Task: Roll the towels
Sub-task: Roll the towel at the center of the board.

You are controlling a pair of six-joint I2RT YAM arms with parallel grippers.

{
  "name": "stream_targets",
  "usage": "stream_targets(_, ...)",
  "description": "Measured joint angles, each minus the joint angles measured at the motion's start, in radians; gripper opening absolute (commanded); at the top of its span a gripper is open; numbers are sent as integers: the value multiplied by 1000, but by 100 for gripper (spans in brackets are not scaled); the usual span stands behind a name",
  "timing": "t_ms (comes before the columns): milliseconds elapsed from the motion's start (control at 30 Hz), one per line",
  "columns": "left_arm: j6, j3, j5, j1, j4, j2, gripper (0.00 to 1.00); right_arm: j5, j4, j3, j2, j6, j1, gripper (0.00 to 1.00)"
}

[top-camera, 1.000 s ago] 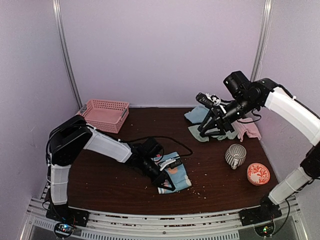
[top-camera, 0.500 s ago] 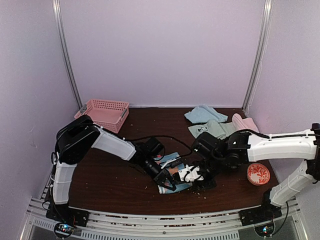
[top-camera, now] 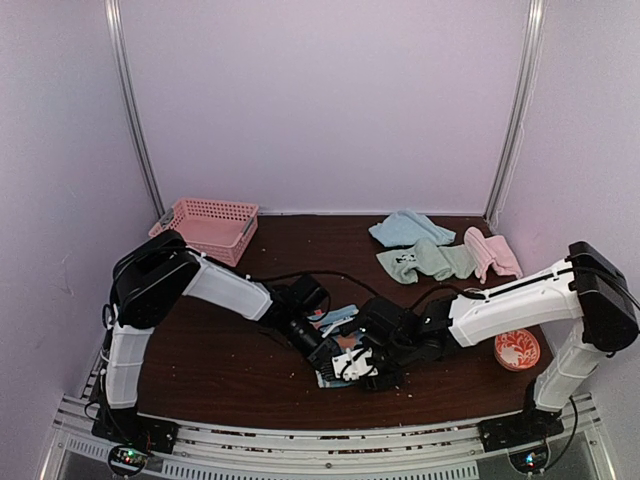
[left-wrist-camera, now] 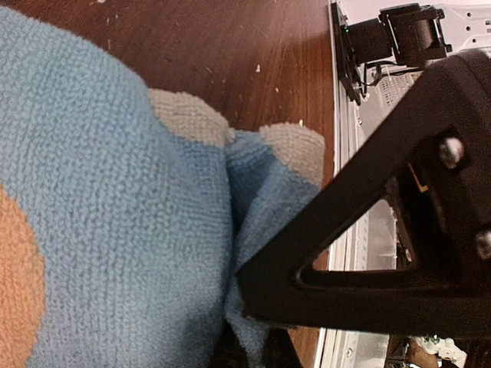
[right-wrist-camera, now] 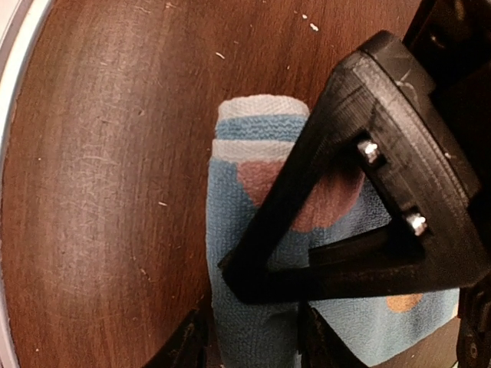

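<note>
Blue terry cloth with pink-orange spots fills both my wrist views; this spotted towel lies at the front middle of the dark wood tabletop, one long edge folded over into a thick, soft ridge. My left claw is closed tight, a fold of that towel pinched at its tip; my right claw stands partway apart, low over the same towel, straddling the folded ridge. The plain blue towel, the sage green towel and the pink towel lie bunched together at the far right. A pink lattice basket sits at the far left; a red patterned bowl sits near the right edge; what they hold, I cannot tell.
</note>
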Motion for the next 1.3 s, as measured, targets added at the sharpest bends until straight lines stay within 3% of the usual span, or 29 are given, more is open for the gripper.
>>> stream_targets(200,11,10,-2,-1,-22,2,5,24,31,-6,44,-14,2,17)
stream_targets(267,19,14,-2,-1,-33,2,18,26,35,-6,47,-23,2,8)
stream_targets(400,72,37,-5,2,-100,-5,47,15,19,11,59,-31,2,3)
stream_targets(467,108,39,-38,2,-137,-35,52,-6,-3,31,70,-30,2,2)
stream_targets(733,150,-56,-478,114,-256,-344,54,-189,-188,169,151,31,-25,1)
stream_targets(933,182,-68,-842,131,-276,-629,53,-459,-408,374,316,77,-158,1)
stream_targets(1100,280,-92,-948,17,-230,-807,53,-670,-685,622,531,62,-253,1)
stream_targets(1300,412,-91,-979,-233,-212,-738,50,-881,-911,776,711,16,-324,0)
